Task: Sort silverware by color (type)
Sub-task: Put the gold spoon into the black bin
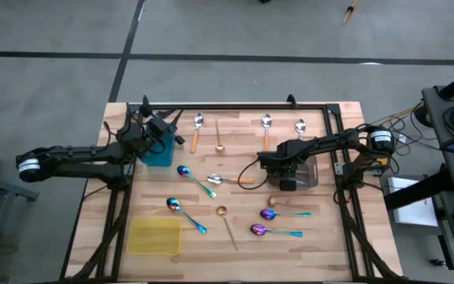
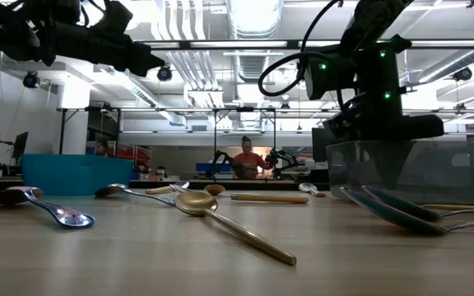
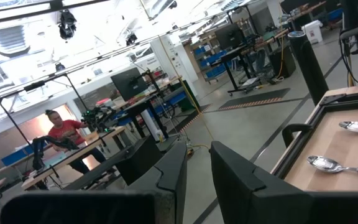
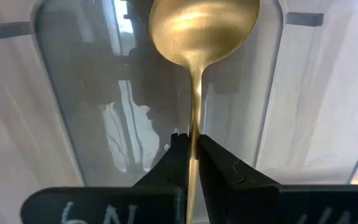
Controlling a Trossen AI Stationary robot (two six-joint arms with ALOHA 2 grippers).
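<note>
My right gripper (image 4: 194, 155) is shut on a thin gold spoon (image 4: 202, 37) over the clear grey tray (image 1: 312, 180) at the table's middle right. My left gripper (image 3: 196, 177) is raised over the teal tray (image 1: 158, 151) at the far left, empty, with a narrow gap between its fingers. Loose on the table lie orange-handled silver spoons (image 1: 197, 130) along the far side, blue-purple spoons with teal handles (image 1: 195, 181) in the middle and near right, and three gold spoons (image 1: 228, 225). My right gripper pinches the gold spoon's thin handle (image 4: 196, 134) between its two fingers. The spoon lies across the fingers, with its bowl (image 4: 204, 25) out to one side over the grey tray's floor. I cannot tell whether the bowl touches the tray.
A yellow tray (image 1: 154, 235) lies at the near left. A black frame (image 1: 235, 107) runs along the table's far edge and down both sides. A person sits at a bench in the room beyond the table.
</note>
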